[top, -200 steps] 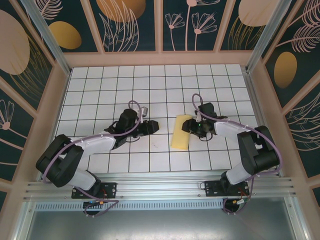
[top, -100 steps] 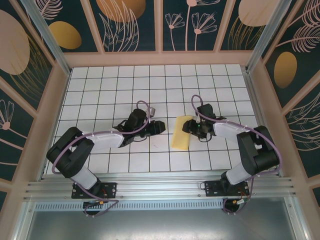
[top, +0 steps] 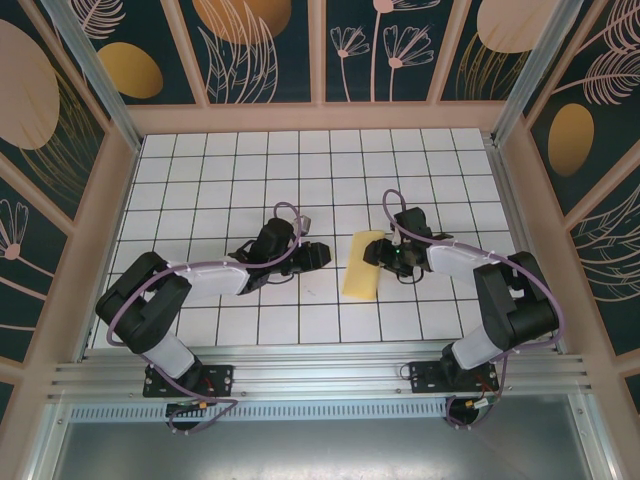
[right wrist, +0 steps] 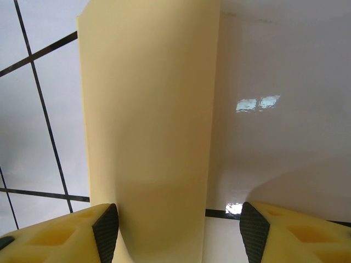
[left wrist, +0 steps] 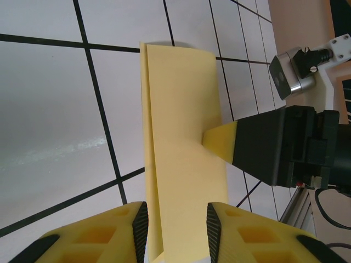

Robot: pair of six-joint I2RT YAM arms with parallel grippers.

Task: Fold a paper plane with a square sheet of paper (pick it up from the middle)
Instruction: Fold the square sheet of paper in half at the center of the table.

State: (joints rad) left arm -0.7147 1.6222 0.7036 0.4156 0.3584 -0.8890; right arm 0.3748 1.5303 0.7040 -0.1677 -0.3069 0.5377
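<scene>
Pale-yellow paper is the thing to watch, but start at your left. The left arm point(top: 190, 275) reaches low across the white tiled table point(top: 200, 180), with the left gripper point(top: 312, 253) stopped just beside the paper's left edge. From the left wrist, that gripper point(left wrist: 176, 230) has its jaws partly apart and clamped on nothing. Its yellow fingers point(left wrist: 93, 241) frame the near end of the strip, which lies flat on the tiles below them.

In the middle you have the sheet of paper point(top: 361, 268), folded into a long narrow strip about two tiles long. It sits near the centre of the table, a little toward the right arm's side. The left wrist view shows the sheet point(left wrist: 184, 109) as stacked layers, with one thin edge peeking out along its left side.

On the right, the right gripper point(top: 381, 254) sits over the strip's far right edge. You can see one of its yellow fingertips point(left wrist: 219, 143) touching that edge of the paper. From the right wrist, the gripper point(right wrist: 178, 233) has its jaws spread wide, one finger on each side of the strip point(right wrist: 148, 109), squeezing nothing. The paper runs away flat from between them, nearer the left pad point(right wrist: 105, 230). The right arm point(top: 505, 300) bends back to its base at the near edge.
</scene>
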